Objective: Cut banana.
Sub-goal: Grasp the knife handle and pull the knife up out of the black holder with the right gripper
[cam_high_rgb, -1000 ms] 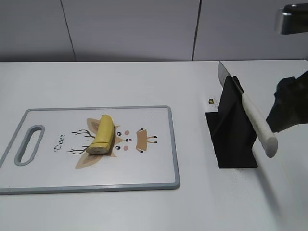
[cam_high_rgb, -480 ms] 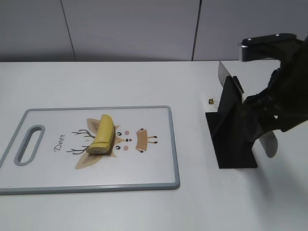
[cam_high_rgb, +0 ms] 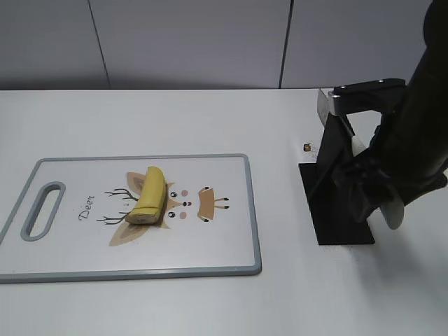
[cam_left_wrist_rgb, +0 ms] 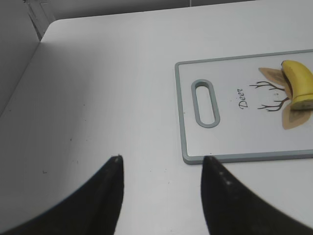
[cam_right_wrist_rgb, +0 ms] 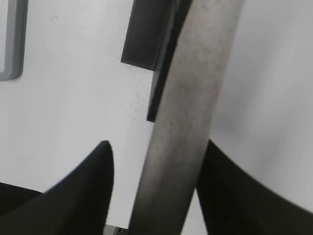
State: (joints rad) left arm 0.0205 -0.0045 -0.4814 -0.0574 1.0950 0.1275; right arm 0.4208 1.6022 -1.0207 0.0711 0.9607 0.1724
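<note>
My right pincer [cam_right_wrist_rgb: 155, 186] straddles the pale knife handle [cam_right_wrist_rgb: 188, 112] at the black knife stand [cam_high_rgb: 339, 189], fingers spread and not clenched on it. The banana [cam_high_rgb: 149, 195] lies on the deer-printed cutting board [cam_high_rgb: 84, 259] on the white bench [cam_high_rgb: 210, 119]. My left pincer [cam_left_wrist_rgb: 161, 196] hangs released above the bench beside the board's handle slot [cam_left_wrist_rgb: 206, 103].

The white tabletop [cam_high_rgb: 210, 119] fills most of the frame. At lower left on it lies a white cutting board [cam_high_rgb: 84, 245] with a grey rim and a handle slot. Right of centre stands a black knife stand [cam_high_rgb: 336, 210], with a tiny dark speck [cam_high_rgb: 306, 147] just beside it.
</note>
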